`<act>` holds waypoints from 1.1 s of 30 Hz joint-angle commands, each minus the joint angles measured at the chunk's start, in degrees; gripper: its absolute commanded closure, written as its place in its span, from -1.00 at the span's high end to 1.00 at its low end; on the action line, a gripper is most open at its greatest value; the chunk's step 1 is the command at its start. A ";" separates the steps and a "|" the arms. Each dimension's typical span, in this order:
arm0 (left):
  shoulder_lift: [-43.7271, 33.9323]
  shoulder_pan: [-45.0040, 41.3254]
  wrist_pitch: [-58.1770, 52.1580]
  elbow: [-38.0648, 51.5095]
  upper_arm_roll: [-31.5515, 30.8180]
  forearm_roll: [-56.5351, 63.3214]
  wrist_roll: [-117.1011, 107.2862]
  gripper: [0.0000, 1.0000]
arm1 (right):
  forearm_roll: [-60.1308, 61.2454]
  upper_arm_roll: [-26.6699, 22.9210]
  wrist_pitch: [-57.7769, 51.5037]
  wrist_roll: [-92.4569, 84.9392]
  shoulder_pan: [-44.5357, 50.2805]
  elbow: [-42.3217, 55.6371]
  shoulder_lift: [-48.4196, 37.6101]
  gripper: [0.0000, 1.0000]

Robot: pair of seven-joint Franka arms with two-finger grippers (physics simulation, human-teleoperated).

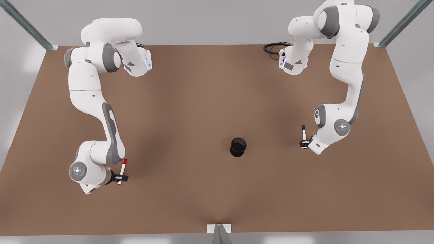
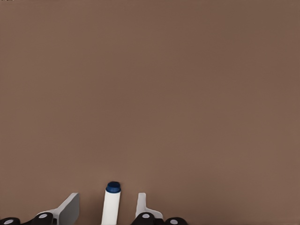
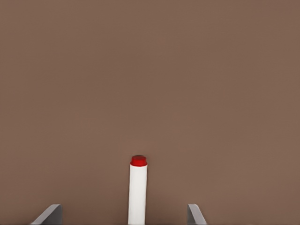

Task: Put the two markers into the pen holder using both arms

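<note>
On the brown tabletop, the right tool at eight o'clock is open around the red-capped marker; the black pen holder stands just right of centre; at three o'clock, the left tool is open around the blue-capped marker.

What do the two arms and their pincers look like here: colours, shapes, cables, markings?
Both arms are bulky white jointed shells with grey joint panels and round grey caps lit by small white dots. The left pincer and right pincer are black, with pale grey fingers in the wrist views. A black cable loops by one base.
</note>
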 commanded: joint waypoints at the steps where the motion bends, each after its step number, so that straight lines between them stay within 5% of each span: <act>1: 0.18 -0.09 2.34 -0.16 -0.06 0.10 11.19 0.27 | -0.15 0.00 3.74 -0.34 0.01 0.06 0.78 1.00; 8: 1.24 -0.09 2.34 0.10 -0.15 0.02 11.19 0.05 | -2.60 -0.09 3.74 0.10 0.36 0.06 1.04 0.44; 19: 1.59 0.08 2.34 0.19 -0.24 0.02 11.11 -0.27 | -4.01 0.00 3.91 0.19 0.54 -0.55 1.39 0.24; 25: 2.29 -0.01 2.34 0.37 -0.24 -0.16 11.11 -0.27 | -4.01 -0.09 3.74 0.27 0.71 -0.99 1.74 0.09; 27: 2.73 -0.01 2.34 0.37 -0.24 -0.16 11.02 -0.27 | -4.01 0.00 3.83 0.36 0.80 -1.35 1.66 -0.02; 30: 2.73 -0.01 2.34 0.46 -0.24 -0.25 10.67 -0.57 | -4.01 0.00 3.91 0.54 0.80 -1.35 1.74 -0.27; 33: 2.12 -0.09 0.94 1.50 -0.33 -0.42 9.79 -0.57 | -3.93 0.00 3.83 0.45 0.80 -1.35 1.66 -0.57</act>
